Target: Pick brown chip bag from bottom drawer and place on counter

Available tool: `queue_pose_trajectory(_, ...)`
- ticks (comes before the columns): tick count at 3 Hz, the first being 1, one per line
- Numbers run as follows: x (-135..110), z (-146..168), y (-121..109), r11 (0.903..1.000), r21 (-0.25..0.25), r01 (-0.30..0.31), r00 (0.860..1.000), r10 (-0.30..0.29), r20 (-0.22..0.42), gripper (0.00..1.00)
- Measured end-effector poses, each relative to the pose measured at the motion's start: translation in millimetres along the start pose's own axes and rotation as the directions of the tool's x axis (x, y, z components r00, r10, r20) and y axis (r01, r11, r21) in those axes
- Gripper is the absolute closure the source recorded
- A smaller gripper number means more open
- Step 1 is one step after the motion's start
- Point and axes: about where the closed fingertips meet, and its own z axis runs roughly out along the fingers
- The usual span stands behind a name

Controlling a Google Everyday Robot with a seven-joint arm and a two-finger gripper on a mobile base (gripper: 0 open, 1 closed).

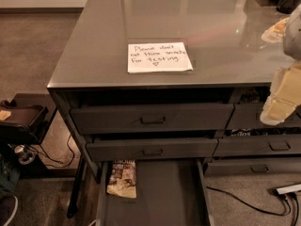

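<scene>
The drawer cabinet (60, 100) fills most of the scene, dark grey metal, and its glossy tabletop (188, 18) throws back the ceiling lights. The bottom drawer (169, 197) stands pulled out toward me at 6 o'clock, its flat floor mostly bare. Above it two wide handled drawers sit one over the other: the upper drawer (117, 119) is shut and the middle drawer (188, 149) too. At 3 o'clock of these runs a narrower column of right-hand drawers (265, 147).

At 9 o'clock, on the floor beside the cabinet, is a low black stand (23, 119) with cords trailing under it.

The gripper (281, 98) hangs at the 3 o'clock edge of the scene, a pale cream shape in front of the cabinet's top right corner, level with the upper drawer, with the grey arm (295, 36) rising above it over the tabletop's right side. It looks to be touching nothing and carrying nothing, but whether it is open or closed I cannot tell from here.

A white handwritten note (159, 57) lies flat near the front middle of the tabletop.

The brown chip bag (122, 179) lies flat in the bottom drawer's back left corner, against the left wall and partly tucked under the middle drawer. It is well apart from the gripper, down at about 8 o'clock from it.

A black cable (235, 200) snakes over the carpet at 4 o'clock to a white power strip (288, 189).
</scene>
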Motion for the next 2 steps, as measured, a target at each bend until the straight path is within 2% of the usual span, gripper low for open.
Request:
queue_pose_trajectory(1, -14, 18, 30, 0.9999, -0.012, -0.01, 0.995, 0.011, 0.104, 0.0)
queue_pose_trajectory(2, -38, 71, 71, 0.9977, -0.068, -0.002, 0.968, 0.019, 0.251, 0.0)
